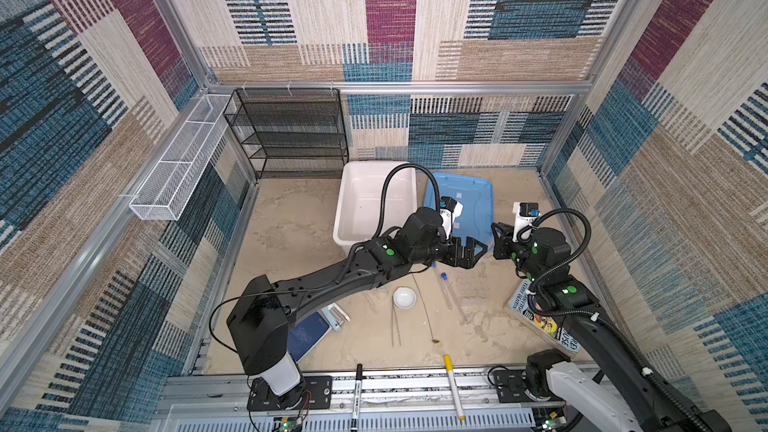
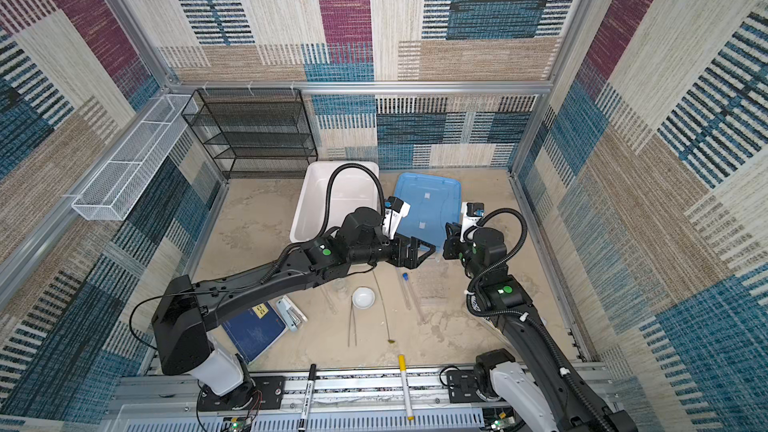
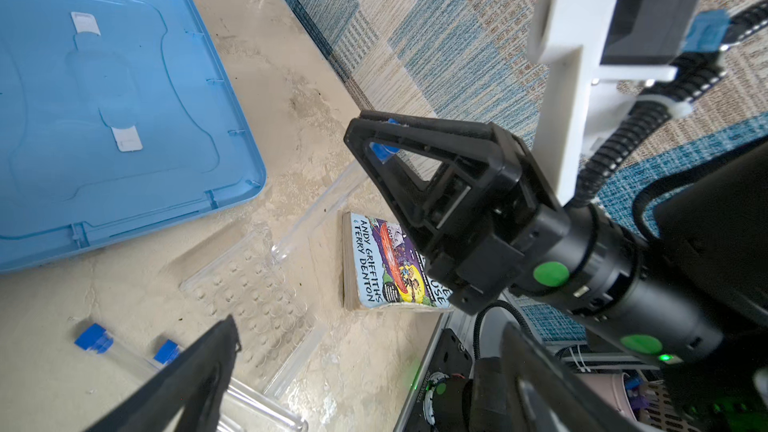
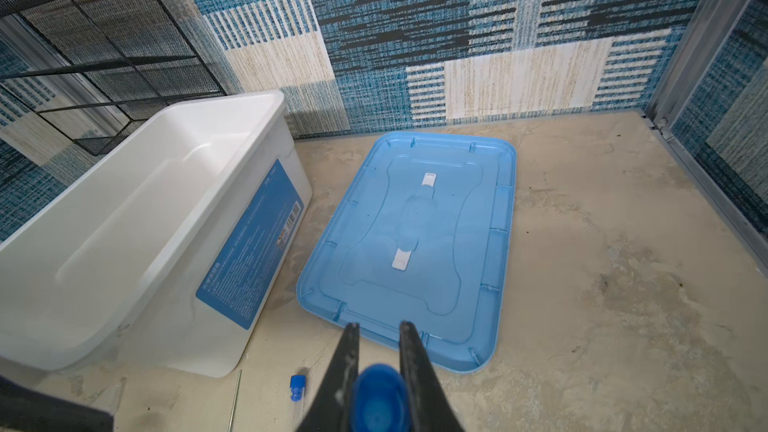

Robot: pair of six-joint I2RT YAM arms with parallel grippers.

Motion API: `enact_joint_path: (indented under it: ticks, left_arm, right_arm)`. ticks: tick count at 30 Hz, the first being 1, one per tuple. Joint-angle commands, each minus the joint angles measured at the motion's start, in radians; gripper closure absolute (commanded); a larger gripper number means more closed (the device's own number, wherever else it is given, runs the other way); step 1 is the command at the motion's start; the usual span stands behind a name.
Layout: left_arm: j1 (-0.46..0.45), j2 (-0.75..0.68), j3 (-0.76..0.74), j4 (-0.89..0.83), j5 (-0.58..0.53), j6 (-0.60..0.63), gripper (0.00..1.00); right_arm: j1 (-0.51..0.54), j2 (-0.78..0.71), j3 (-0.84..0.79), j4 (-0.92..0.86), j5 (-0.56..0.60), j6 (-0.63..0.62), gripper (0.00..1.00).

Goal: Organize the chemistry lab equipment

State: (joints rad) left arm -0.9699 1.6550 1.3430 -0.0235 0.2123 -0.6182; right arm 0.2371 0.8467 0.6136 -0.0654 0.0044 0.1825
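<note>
Between right fingers (image 4: pixel 349 361), blue-capped test tube (image 4: pixel 378 396) clamped; left fingers (image 3: pixel 195 380) wide apart near clear rack (image 3: pixel 249 297)

White bin (image 1: pixel 360 201), blue lid (image 1: pixel 473 201), mesh shelf (image 1: pixel 291 135), paperback (image 3: pixel 374 268)

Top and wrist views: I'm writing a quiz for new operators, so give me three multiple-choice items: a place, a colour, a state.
1. The blue lid lies: A on the white bin; B flat on the table beside it; C standing on edge.
2. The test tube caps are: A red; B yellow; C blue.
3. The right hand is: A shut on a test tube; B open and empty; C out of view.
Key: 1 B, it lies flat next to the bin; 2 C, blue in both wrist views; 3 A, a blue cap sits gripped in it.
</note>
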Motion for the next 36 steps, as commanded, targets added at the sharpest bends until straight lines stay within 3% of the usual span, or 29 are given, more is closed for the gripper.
enact_joint_path:
  ticks: [1, 12, 36]
  left_arm:
    - [-0.002, 0.02, 0.016, -0.037, -0.022, -0.037, 0.0]
    - [-0.002, 0.078, 0.067, -0.181, -0.135, -0.028, 0.02]
    - [-0.001, 0.068, 0.038, -0.159, -0.152, -0.019, 0.01]
  right_arm:
    - [0.001, 0.007, -0.018, 0.083, 0.034, 0.022, 0.82]
    - [0.002, 0.083, -0.074, 0.182, 0.072, 0.048, 0.83]
    - [0.028, 0.181, -0.136, 0.269, 0.109, 0.014, 0.84]
